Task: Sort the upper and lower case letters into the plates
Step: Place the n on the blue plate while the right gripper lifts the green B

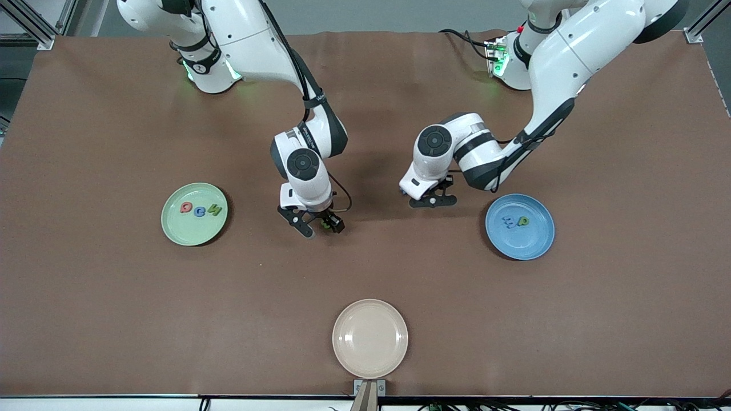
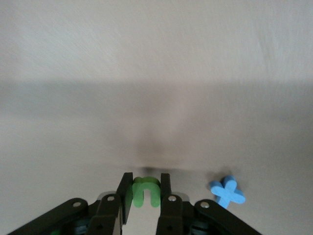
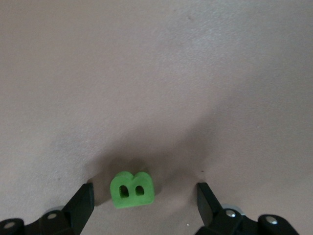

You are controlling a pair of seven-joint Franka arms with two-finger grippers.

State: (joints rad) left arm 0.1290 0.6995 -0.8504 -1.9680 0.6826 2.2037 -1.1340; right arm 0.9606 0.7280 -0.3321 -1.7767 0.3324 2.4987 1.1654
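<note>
My left gripper is low over the table's middle, beside the blue plate. In the left wrist view this gripper is shut on a green lower-case n. A blue x lies on the table next to it. My right gripper is open around a green B, which lies on the table between the fingers. The mint plate holds a red, a blue and a green letter. The blue plate holds a blue and a green letter.
A cream-beige plate sits empty near the table's front edge, nearer to the front camera than both grippers. The brown table cover spreads wide around all three plates.
</note>
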